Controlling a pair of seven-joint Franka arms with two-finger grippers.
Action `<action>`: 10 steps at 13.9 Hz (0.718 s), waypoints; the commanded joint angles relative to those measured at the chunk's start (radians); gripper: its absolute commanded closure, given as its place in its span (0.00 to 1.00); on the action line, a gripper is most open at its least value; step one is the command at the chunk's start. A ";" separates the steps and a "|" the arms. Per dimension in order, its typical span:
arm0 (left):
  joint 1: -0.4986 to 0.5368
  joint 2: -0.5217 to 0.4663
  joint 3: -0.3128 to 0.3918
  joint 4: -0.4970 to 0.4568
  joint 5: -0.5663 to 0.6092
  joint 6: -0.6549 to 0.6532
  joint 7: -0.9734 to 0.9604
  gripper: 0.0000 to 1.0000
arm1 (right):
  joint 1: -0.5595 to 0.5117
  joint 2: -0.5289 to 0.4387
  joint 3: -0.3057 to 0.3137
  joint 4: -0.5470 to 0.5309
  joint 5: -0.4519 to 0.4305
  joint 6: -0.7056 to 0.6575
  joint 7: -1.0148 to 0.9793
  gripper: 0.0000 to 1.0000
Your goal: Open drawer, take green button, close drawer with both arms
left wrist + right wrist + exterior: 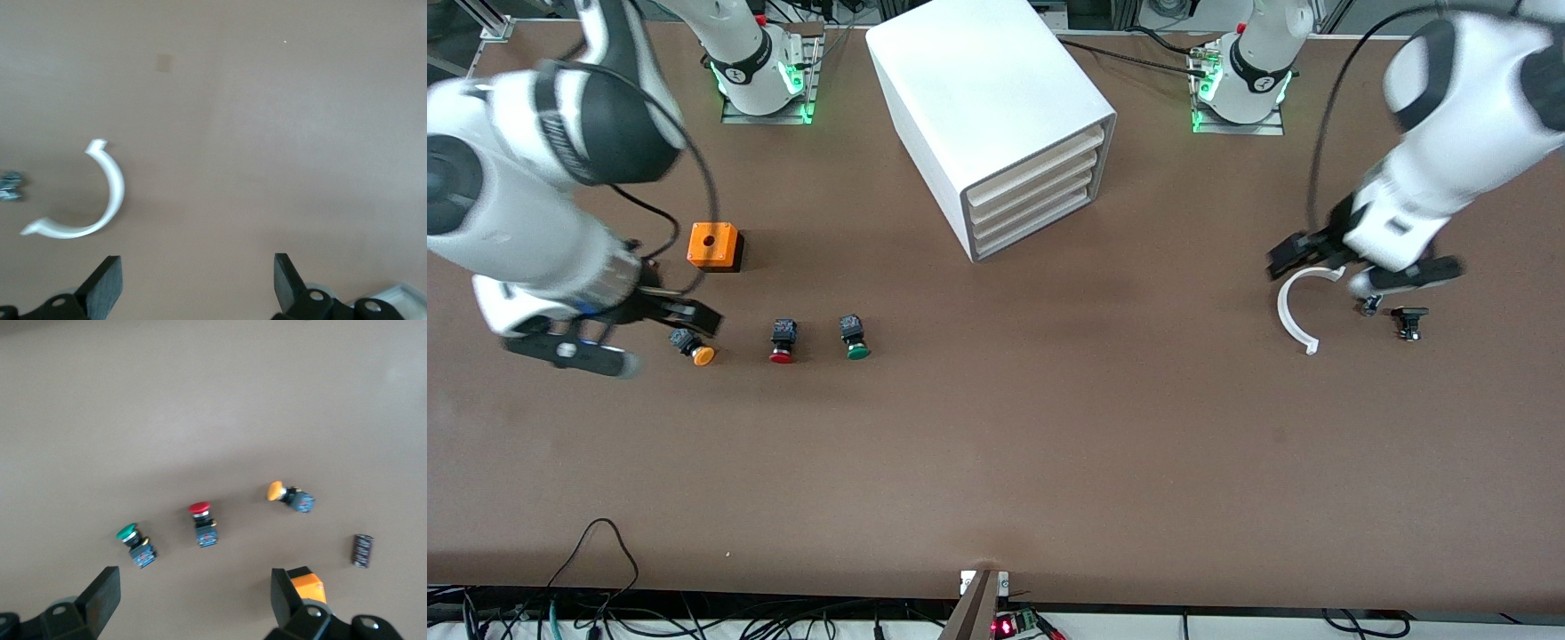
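The white cabinet (987, 98) stands at the middle of the table near the robots' bases, and all four of its cream-fronted drawers (1040, 191) are shut. The green-capped button (855, 339) lies on the table, nearer to the front camera than the cabinet, toward the right arm's end. It also shows in the right wrist view (133, 543). My right gripper (689, 313) (193, 603) is open and empty over the table by the orange-capped button (694, 347). My left gripper (1296, 256) (197, 287) is open and empty over the table beside a white curved piece (1296, 311) (100, 200).
A red-capped button (783, 341) (203, 523) lies between the green and orange ones (287, 495). An orange box (714, 246) (308, 585) sits nearer to the bases. A dark cylinder (362, 551) lies near it. Small black parts (1408, 322) lie by the curved piece.
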 commanded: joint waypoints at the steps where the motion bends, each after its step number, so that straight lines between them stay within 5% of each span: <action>1: -0.005 -0.059 0.049 0.145 0.037 -0.237 0.087 0.00 | -0.048 -0.067 0.011 -0.008 -0.011 -0.066 -0.071 0.00; 4: -0.016 -0.019 0.036 0.253 0.107 -0.322 0.078 0.00 | -0.116 -0.131 0.011 -0.039 -0.011 -0.115 -0.223 0.00; 8: -0.013 -0.002 0.036 0.269 0.108 -0.326 0.083 0.00 | -0.119 -0.206 -0.039 -0.167 -0.011 -0.077 -0.306 0.00; 9: -0.011 0.000 0.035 0.269 0.108 -0.326 0.083 0.00 | -0.119 -0.239 -0.053 -0.219 -0.003 -0.056 -0.317 0.00; 10: -0.013 0.000 0.035 0.269 0.111 -0.323 0.086 0.00 | -0.119 -0.369 -0.064 -0.398 -0.001 0.031 -0.317 0.00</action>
